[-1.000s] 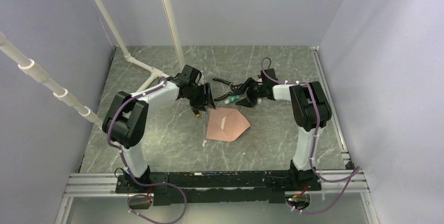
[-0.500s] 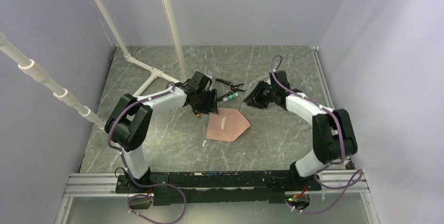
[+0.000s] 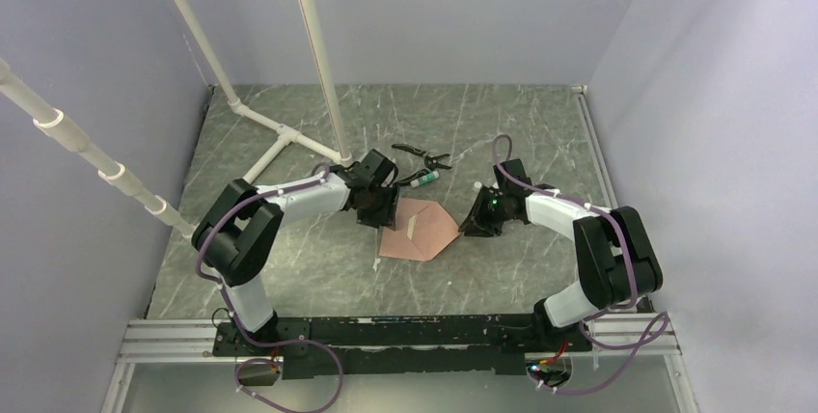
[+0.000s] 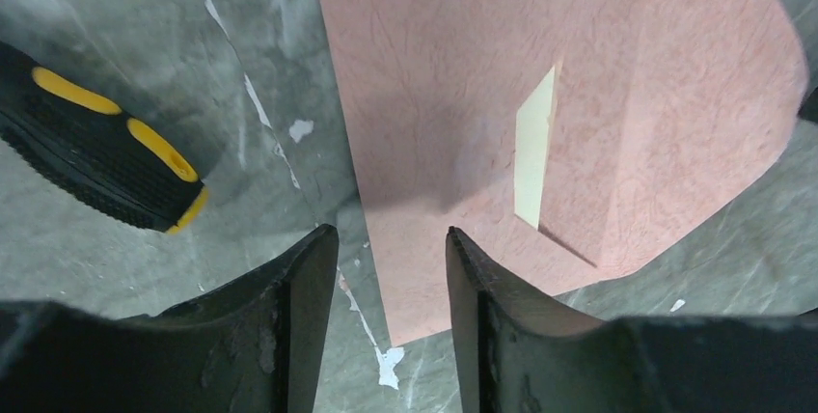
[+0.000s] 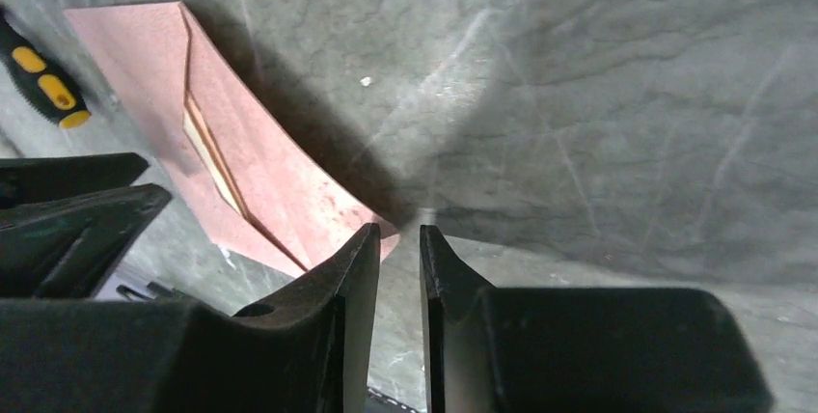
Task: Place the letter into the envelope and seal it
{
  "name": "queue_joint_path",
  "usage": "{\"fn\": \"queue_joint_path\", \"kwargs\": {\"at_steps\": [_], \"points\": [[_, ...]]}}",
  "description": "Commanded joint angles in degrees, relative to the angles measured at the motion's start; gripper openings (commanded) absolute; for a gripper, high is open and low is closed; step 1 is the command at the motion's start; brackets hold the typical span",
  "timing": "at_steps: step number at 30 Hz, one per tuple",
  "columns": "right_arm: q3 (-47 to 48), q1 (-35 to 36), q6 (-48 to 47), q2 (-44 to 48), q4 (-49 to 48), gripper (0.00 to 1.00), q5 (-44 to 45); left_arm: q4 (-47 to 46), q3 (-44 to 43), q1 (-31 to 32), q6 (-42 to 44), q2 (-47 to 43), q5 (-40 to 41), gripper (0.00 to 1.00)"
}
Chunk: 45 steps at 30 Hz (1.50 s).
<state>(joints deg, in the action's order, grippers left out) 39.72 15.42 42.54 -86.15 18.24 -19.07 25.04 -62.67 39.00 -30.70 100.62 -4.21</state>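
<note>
The pinkish envelope (image 3: 422,232) lies flat in the middle of the table, its pointed flap (image 3: 453,230) open toward the right and a thin pale strip (image 4: 535,152) showing at the mouth. The letter does not show as a separate sheet. My left gripper (image 3: 378,210) hangs open over the envelope's left edge (image 4: 391,249), its fingers straddling the near corner without holding it. Low at the flap's tip, my right gripper (image 3: 474,224) has only a narrow gap between its fingers (image 5: 398,234); bare table shows in that gap, and the tip of the envelope (image 5: 280,172) sits just beside the left finger.
A black and yellow screwdriver (image 4: 96,157) lies left of the envelope, close to my left gripper. Black pliers (image 3: 422,154) and a green and white marker (image 3: 422,178) lie behind the envelope. White pipes (image 3: 280,133) stand at the back left.
My right arm swung back from the pliers and marker down to the flap's tip, its jaws narrowing. My left gripper shifted toward me onto the envelope's left edge.
</note>
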Motion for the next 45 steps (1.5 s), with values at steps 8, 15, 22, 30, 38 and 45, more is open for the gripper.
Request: {"fn": "queue_joint_path", "kwargs": {"at_steps": [8, 15, 22, 30, 38, 45], "points": [[-2.8, 0.4, 1.4, 2.3, -11.7, 0.30, -12.0, 3.6, 2.2, 1.4, -3.3, 0.6, 3.4, 0.43], [-5.5, 0.4, 2.4, 5.5, -17.0, 0.61, -14.4, 3.5, 2.6, 1.8, -3.9, 1.0, 3.2, 0.40], [-6.7, 0.5, 3.2, 6.0, -23.1, 0.66, -15.6, 3.5, 2.3, 1.9, -3.8, 1.2, 2.4, 0.39], [-8.1, 1.6, 10.1, 3.4, -42.2, 0.57, -26.7, 2.1, 2.3, 2.0, -4.5, 1.6, -0.3, 0.29], [-5.8, 4.6, 12.5, -4.8, -49.2, 0.56, -29.0, 1.1, 1.6, 1.8, -5.5, 3.4, -2.1, 0.25], [-6.1, 7.6, 20.9, -10.7, -66.5, 0.54, -30.4, -0.1, 2.4, 1.7, -6.1, 3.5, -3.4, 0.23]]}}
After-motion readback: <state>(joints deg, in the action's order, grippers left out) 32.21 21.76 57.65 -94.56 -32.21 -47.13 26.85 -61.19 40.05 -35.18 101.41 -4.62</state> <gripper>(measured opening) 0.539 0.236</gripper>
